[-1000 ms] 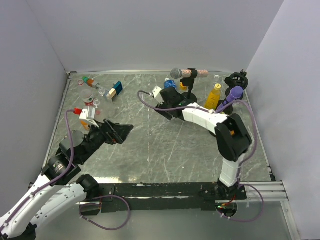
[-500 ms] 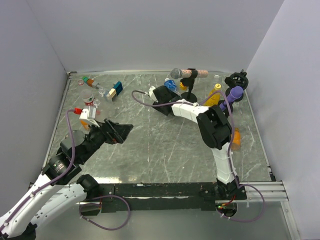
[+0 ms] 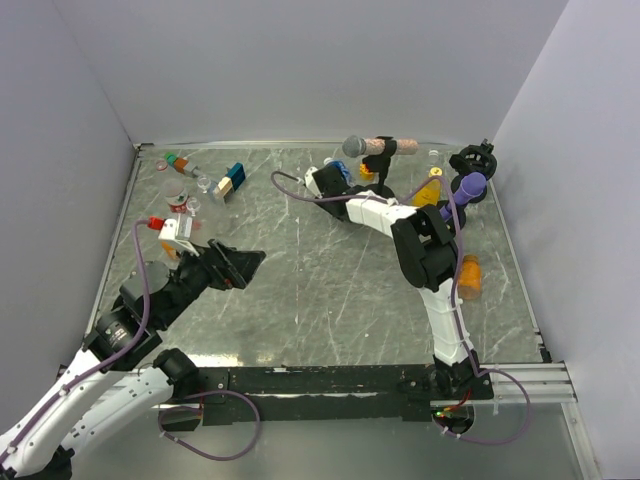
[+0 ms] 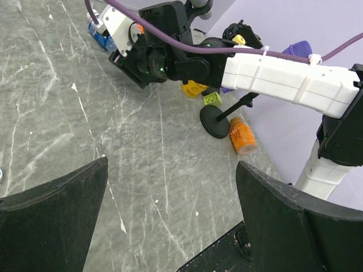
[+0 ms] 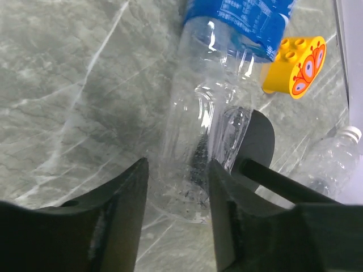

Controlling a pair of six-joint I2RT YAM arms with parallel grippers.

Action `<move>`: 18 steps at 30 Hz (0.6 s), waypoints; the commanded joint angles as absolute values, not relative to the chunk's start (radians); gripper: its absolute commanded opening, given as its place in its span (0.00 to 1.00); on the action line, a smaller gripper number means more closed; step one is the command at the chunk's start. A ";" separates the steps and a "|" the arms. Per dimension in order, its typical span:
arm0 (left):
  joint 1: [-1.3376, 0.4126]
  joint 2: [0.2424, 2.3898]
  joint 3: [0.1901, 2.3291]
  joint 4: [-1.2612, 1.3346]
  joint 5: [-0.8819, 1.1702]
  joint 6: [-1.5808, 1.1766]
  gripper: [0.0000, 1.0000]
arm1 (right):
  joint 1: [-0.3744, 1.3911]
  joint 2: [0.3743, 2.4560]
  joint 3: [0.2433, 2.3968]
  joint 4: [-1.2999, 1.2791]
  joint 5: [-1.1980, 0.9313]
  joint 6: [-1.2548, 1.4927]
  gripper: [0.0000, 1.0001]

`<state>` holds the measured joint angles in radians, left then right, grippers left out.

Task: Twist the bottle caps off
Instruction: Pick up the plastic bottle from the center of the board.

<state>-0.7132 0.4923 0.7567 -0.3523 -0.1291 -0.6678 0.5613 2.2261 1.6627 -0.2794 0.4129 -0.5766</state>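
Step in hand, I'd say: securing the bottle for uncapping. The right gripper straddles its clear body, fingers narrow; can't tell if they actually pinch. It lies flat against the microphone stand base, cap out of shot. The left gripper is spread wide, empty, well short of that base. Next: firm hold, then left onto the cap. Thin crinkly plastic, likely crushable and slick; blue film label.

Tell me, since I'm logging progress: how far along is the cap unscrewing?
Done: no cap clearly off yet. In hand: the right hand straddles the lying blue-labelled bottle; a firm grip is unclear. The left hand is open and empty. Left: that bottle's cap, the white cap on another clear bottle, plus the yellow bottle and orange bottle.
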 commanded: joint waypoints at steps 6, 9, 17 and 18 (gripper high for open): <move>-0.716 0.468 0.749 -0.341 -0.107 -0.669 0.97 | 0.601 2.053 1.485 -0.385 0.266 -0.517 0.41; -0.716 0.465 0.744 -0.334 -0.103 -0.676 0.97 | 0.633 1.935 1.367 -0.405 0.212 -0.489 0.40; -0.716 0.456 0.733 -0.333 -0.077 -0.695 0.97 | 0.736 1.623 1.037 -0.502 0.041 -0.462 0.45; -0.715 0.451 0.732 -0.330 -0.074 -0.699 0.97 | 0.741 1.605 1.010 -0.515 0.031 -0.459 0.47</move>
<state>-0.7132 0.4698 0.7444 -0.3569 -0.1017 -0.6754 0.7090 1.7168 1.1057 -0.4244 0.1322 -0.4873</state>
